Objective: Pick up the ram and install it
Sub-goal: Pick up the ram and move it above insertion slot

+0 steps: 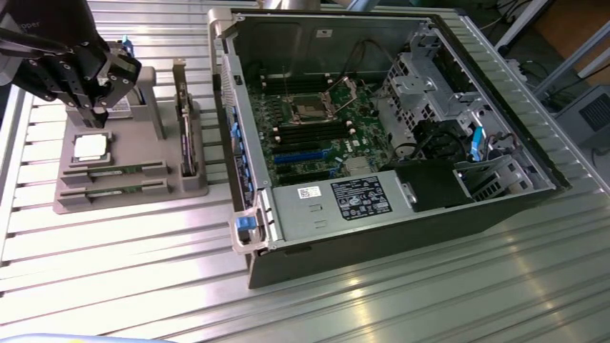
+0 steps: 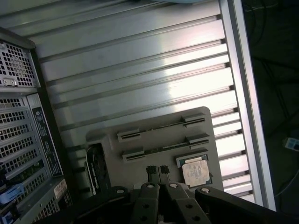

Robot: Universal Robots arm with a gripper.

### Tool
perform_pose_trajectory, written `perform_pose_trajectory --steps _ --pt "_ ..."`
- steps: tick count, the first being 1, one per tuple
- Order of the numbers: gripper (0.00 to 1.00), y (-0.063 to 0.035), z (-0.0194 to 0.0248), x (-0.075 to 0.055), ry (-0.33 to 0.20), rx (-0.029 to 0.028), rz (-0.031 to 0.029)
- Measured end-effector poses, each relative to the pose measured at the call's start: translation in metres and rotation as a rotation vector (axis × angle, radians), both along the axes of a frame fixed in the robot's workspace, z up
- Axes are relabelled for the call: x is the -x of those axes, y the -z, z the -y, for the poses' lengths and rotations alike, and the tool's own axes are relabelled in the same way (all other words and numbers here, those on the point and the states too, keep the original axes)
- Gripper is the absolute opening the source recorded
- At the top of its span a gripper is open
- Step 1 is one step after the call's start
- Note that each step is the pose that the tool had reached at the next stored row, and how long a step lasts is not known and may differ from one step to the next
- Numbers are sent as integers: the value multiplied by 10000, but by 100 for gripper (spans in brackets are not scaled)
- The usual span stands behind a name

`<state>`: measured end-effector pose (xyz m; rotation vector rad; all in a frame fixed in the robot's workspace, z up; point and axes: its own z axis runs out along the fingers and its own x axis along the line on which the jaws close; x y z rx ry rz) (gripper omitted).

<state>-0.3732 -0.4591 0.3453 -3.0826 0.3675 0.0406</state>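
Two ram sticks lie flat in slots of a grey holder [image 1: 67, 204]: one ram [image 1: 114, 171] nearer the processor chip and a second ram [image 1: 113, 191] toward the holder's front edge. In the wrist view the same sticks are the ram [image 2: 161, 127] and the second ram [image 2: 166, 147]. My gripper [image 1: 96, 118] hangs above the holder's far end, just over the silver processor chip [image 1: 91, 146], with its fingers shut on nothing. From the wrist, the gripper [image 2: 158, 171] sits beside the chip [image 2: 195, 171].
An open computer case [image 1: 248, 107] lies on the exterior view's right, its motherboard memory slots [image 1: 305, 133] exposed. A dark expansion card [image 1: 187, 132] stands upright in the holder between gripper and case. Everything rests on a ribbed metal table [image 1: 124, 264].
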Motion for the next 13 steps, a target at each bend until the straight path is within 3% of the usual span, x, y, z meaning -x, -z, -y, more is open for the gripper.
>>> perform_pose_trajectory --steps 13 --pt "10 17 0 1 706 0 0"
